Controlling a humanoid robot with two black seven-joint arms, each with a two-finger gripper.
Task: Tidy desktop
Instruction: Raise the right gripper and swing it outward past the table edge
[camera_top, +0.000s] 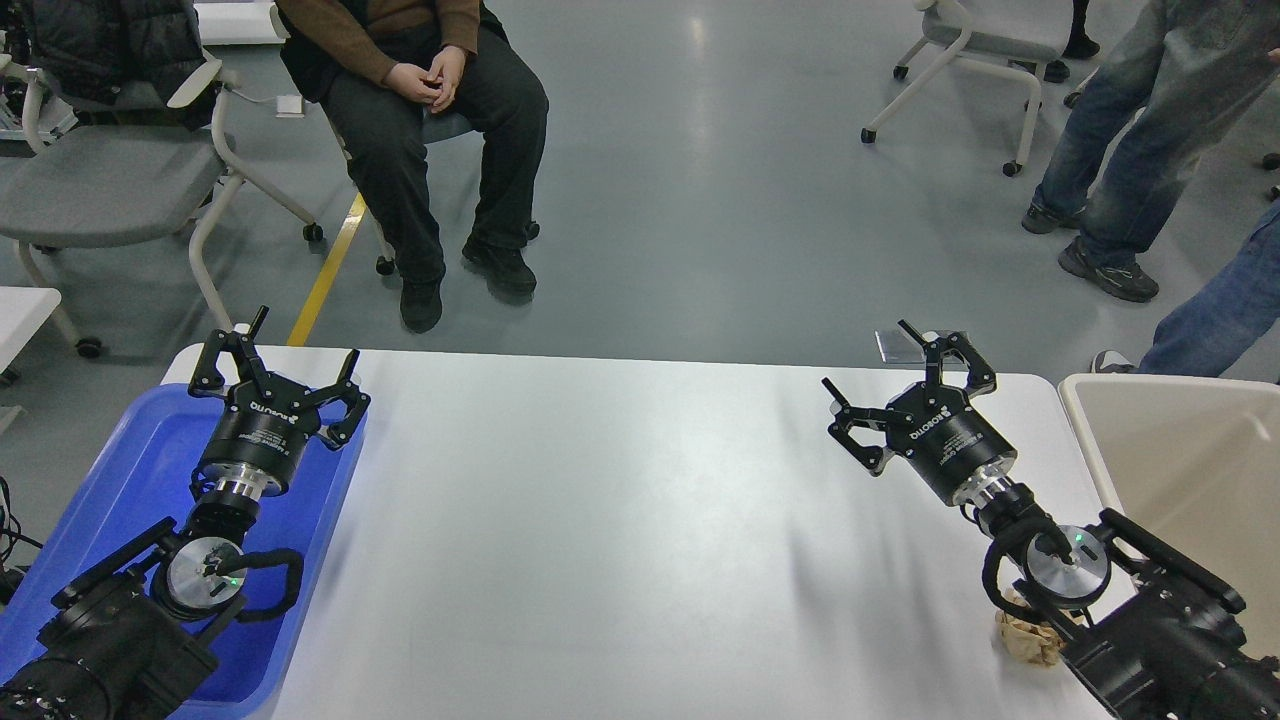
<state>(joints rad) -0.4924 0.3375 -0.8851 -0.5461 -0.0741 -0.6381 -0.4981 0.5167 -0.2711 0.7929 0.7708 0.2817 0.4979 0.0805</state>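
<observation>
Desktop (640, 520) fills the middle of the head view, white and glossy, running from the blue tray (130, 470) on the left to the beige bin (1180, 450) on the right. Far edge sits just short of the grey floor (720, 200).

Left gripper (300, 352) hangs over the far right corner of the blue tray, near the desktop's far left corner. Jaws spread wide, nothing between them. The desktop lies to its right and below; fingers are not touching it.

Right gripper (905, 365) is above the desktop's far right area, just left of the beige bin. Jaws also wide open, holding nothing. Desktop surface lies directly under it; can't tell the clearance, but no contact visible.

Crumpled brown paper (1030, 632) sits on the desktop at the near right, partly hidden under the right arm's wrist, well in front of the right jaws and apart from them.

A small grey flat thing (898, 345) shows at the desktop's far edge just behind the right fingers; can't tell what it is.

Beyond the table: seated person (430, 110) in dark trousers at far left-centre, grey chair (110, 170) far left, white chair (990, 50) far right, standing person in jeans (1140, 140) at far right. Yellow floor line (325, 272) runs toward the table's far left corner.
</observation>
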